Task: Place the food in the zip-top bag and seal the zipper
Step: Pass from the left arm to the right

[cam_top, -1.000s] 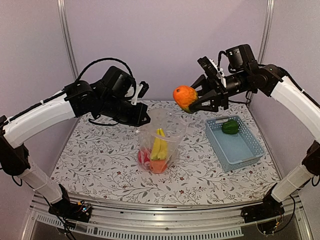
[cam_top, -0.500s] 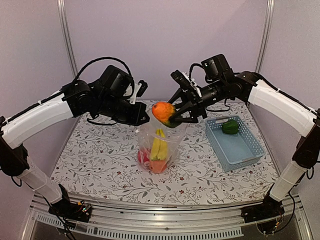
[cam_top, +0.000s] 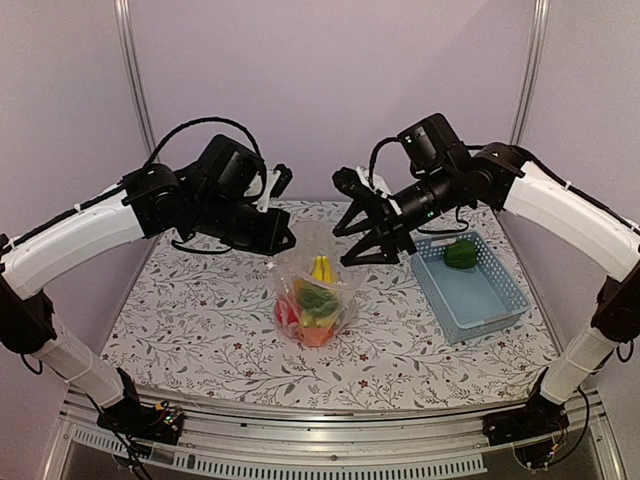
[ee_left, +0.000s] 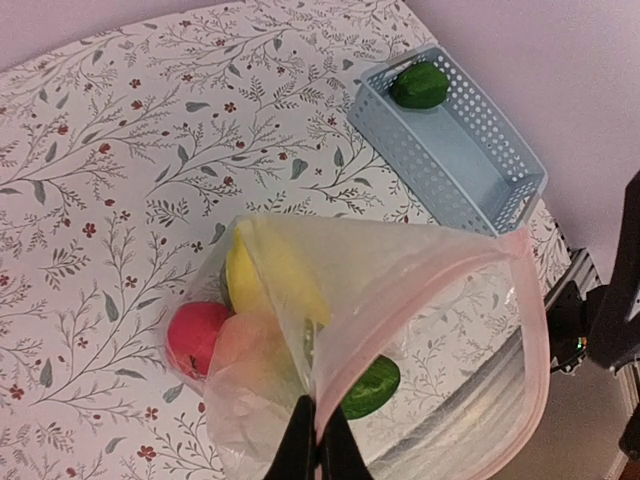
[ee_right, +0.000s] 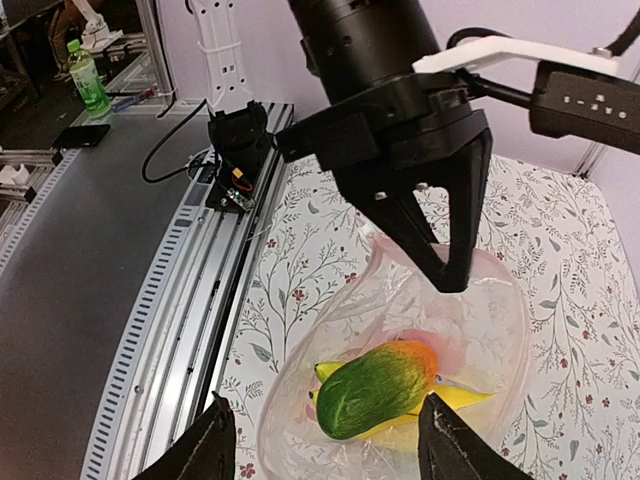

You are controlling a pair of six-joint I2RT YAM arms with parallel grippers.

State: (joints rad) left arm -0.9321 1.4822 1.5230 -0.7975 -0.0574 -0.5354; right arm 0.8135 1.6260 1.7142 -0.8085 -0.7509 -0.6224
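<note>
Green pepper (cam_top: 460,253) in blue basket (cam_top: 490,300). Lies at 3 o'clock from R gripper (cam_top: 345,247), nearer R arm (cam_top: 570,200). Jaws wide, empty, above zip-top bag (ee_left: 450,290); L gripper (ee_left: 318,440) clamped on bag rim.

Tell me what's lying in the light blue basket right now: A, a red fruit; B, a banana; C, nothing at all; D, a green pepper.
D: a single green pepper lies at the far end of the light blue basket, while the banana and red fruit sit inside the zip-top bag.

Left tool (ee_left: 318,442) clamped, right tool (ee_right: 326,442) spread
</note>
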